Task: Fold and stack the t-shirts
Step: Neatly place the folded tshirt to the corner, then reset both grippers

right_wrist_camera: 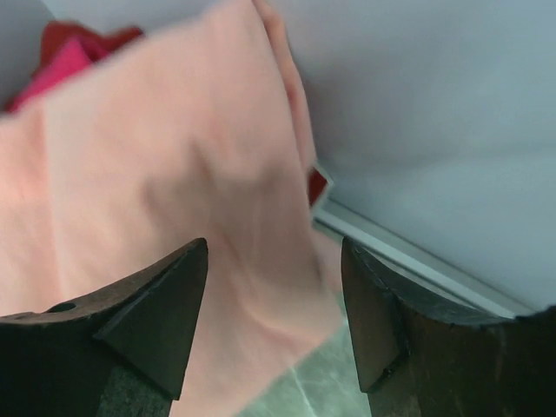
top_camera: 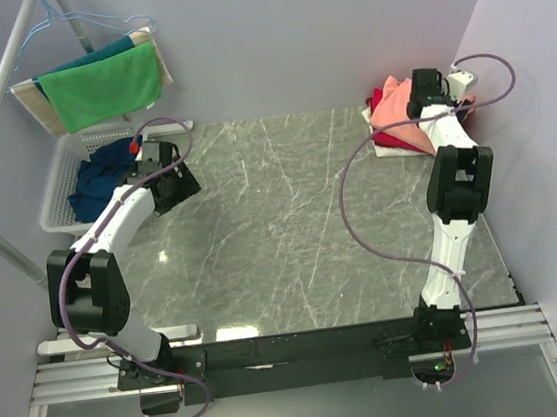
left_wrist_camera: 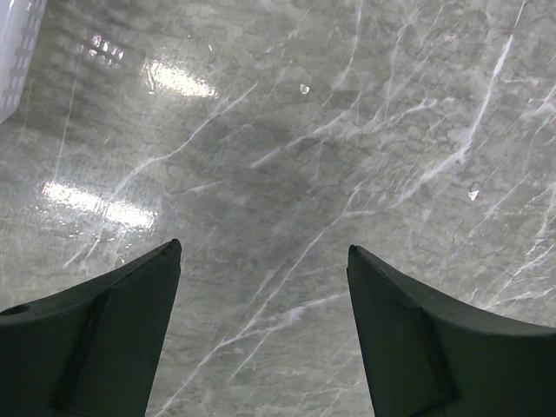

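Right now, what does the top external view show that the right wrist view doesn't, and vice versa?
Only top external: the white basket holding the navy t-shirt, the green cloth hanging above it, and the left gripper over the table beside the basket. Only right wrist: the right gripper is open, jaws apart, with fabric close ahead of them. Both: the salmon-orange t-shirt lying over the red t-shirt, next to the wall.

Top view sits high at the near edge, looking down and forward across the whole marble table (top_camera: 291, 227). Left wrist camera stares down, close on that same marble. Right wrist camera looks in tight on the salmon t-shirt (right_wrist_camera: 174, 200), in the top view's far-right corner.
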Robot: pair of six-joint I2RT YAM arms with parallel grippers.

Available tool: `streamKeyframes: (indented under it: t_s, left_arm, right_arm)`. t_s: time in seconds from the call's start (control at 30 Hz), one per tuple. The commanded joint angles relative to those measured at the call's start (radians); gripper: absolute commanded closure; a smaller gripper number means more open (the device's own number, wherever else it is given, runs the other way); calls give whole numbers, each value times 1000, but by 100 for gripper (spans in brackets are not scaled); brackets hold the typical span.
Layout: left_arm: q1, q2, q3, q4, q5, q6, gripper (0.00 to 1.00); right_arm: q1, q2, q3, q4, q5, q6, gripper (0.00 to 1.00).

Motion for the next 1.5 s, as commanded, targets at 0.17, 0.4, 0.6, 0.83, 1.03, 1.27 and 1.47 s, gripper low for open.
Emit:
streamKeyframes:
  t_s: [0.17,0.4,0.6,0.83,1.03,1.27,1.47]
  left_arm:
    - [-5,-34,-5,49,4,15,16]
    - [-7,-83,-48,54,7,21,16]
    - [-7,-126,-62,50,22,43,15]
    - [-13,-216,-120,142,90,90,1]
    - [-28,-213,-126,162,111,106,1]
    - [-76,-233,-123,175,71,124,0]
    - [-113,-241,-108,163,56,133,1]
  right_arm:
    - [154,-313,-309,336,129,-92,28]
    - [214,-191,-98,111,-5,-45,28]
    - [241,-92,96,-100,-117,-2,31]
    - [336,-339,-309,49,-310,-5,29]
    - [491,-511,-530,45,-328,-2,30]
    - [629,-686,-694,63,-372,35,30]
    - [741,-729,-716,49,-364,43,30]
